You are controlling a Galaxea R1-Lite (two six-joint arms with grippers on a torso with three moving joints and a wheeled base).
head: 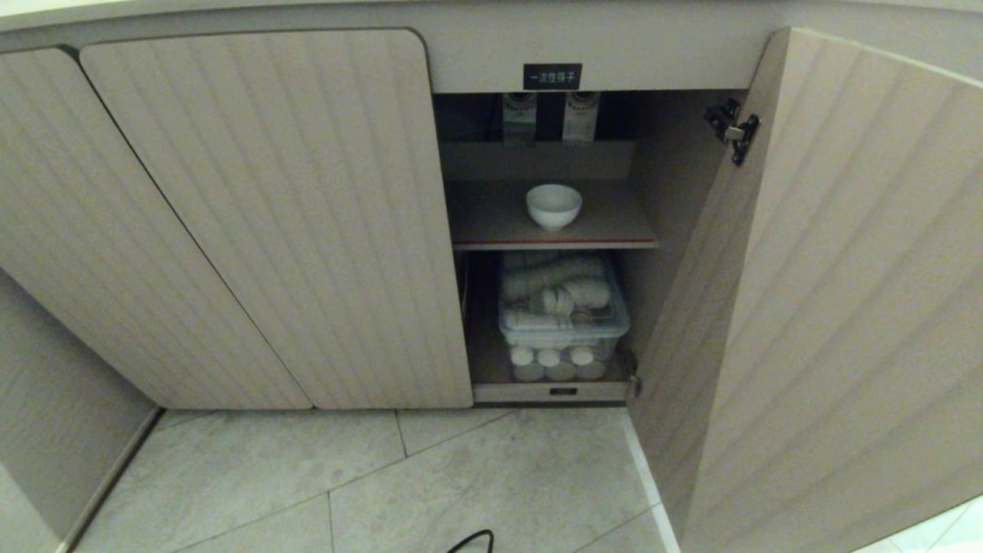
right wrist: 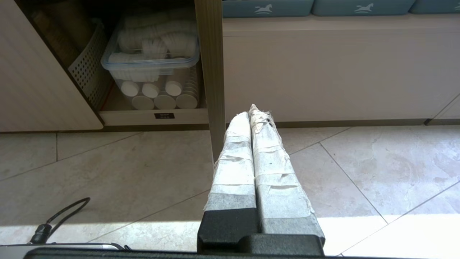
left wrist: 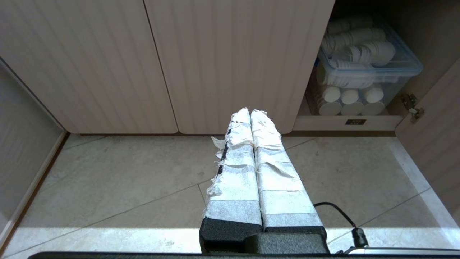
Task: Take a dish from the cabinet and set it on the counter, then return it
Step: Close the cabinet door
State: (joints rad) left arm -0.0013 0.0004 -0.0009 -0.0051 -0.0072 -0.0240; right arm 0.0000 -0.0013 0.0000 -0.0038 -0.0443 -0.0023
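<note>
A small white dish (head: 554, 206) stands upright on the red-edged upper shelf (head: 491, 230) of the cabinet (head: 269, 215), whose right door (head: 829, 292) hangs wide open. Neither arm shows in the head view. Low over the floor, my left gripper (left wrist: 250, 112) is shut and empty, its tape-wrapped fingers pressed together in front of a closed door. My right gripper (right wrist: 249, 112) is likewise shut and empty, close beside the open door's edge (right wrist: 212, 79). Only the counter's front edge is in view.
Below the dish, a clear lidded tub (head: 564, 315) of white cups fills the bottom compartment. A perforated grey basket (right wrist: 88, 68) stands beside it. A black cable (head: 472, 541) lies on the tiled floor (head: 461, 484). A wall panel (head: 46, 415) closes in the left side.
</note>
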